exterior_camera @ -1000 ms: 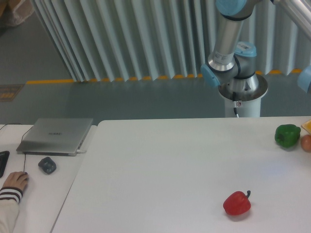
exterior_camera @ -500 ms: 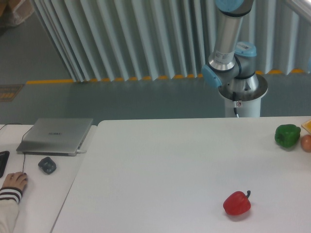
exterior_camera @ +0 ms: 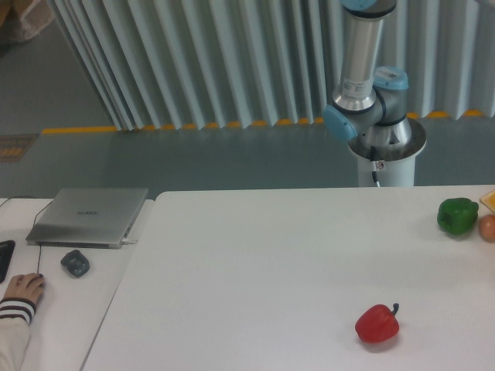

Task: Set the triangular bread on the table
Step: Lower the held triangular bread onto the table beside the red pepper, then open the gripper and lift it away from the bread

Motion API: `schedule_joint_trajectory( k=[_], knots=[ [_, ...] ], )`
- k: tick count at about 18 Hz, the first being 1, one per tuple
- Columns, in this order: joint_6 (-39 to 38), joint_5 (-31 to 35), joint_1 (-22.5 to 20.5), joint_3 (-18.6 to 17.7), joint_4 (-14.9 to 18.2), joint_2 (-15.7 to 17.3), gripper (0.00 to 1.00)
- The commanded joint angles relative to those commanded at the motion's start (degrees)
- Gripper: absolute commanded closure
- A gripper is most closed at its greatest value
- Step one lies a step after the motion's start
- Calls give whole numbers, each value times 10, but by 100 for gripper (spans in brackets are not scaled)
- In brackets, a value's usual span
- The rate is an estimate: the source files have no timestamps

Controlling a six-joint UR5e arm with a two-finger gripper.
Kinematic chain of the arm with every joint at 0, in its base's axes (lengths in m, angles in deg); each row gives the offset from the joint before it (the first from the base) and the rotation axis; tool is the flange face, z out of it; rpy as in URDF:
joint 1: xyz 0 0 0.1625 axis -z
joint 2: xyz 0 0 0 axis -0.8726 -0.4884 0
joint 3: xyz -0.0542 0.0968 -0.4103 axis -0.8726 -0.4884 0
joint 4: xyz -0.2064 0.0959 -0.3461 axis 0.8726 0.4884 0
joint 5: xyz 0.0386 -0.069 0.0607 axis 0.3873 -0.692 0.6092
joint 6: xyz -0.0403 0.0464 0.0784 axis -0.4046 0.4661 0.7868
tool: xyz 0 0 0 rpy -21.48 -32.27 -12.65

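The white table fills the lower frame. At its far right edge a golden-orange sliver shows; it may be the triangular bread, but the frame edge cuts most of it off. The gripper is out of view. Only the arm's base and its lower upright link show behind the table's back edge.
A red bell pepper lies at the front right. A green pepper and a small round orange-brown item sit at the right edge. A grey laptop, a dark mouse and a person's hand are on the left desk.
The arm's upper link and the blue joint at the right edge have swung out of view. The objects on the table have not moved.
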Motion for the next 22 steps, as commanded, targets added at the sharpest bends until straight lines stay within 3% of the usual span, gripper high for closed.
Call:
schedule_joint_trajectory(
  k=[3,6,11,12,13,14,15,22],
  knots=[
    [-92,59,74,0,-54,-32,100],
    [-116,111,115,-6,-71,-55,100],
    [-111,118,119,-8,-72,-61,100],
    [-111,118,119,-9,-72,-62,91],
    [-111,118,119,-8,-72,-63,66],
    [-111,118,119,-8,-73,-64,19],
    [-111,118,119,-8,-72,-64,0],
    [-110,120,117,3,-71,-63,0]
  ],
)
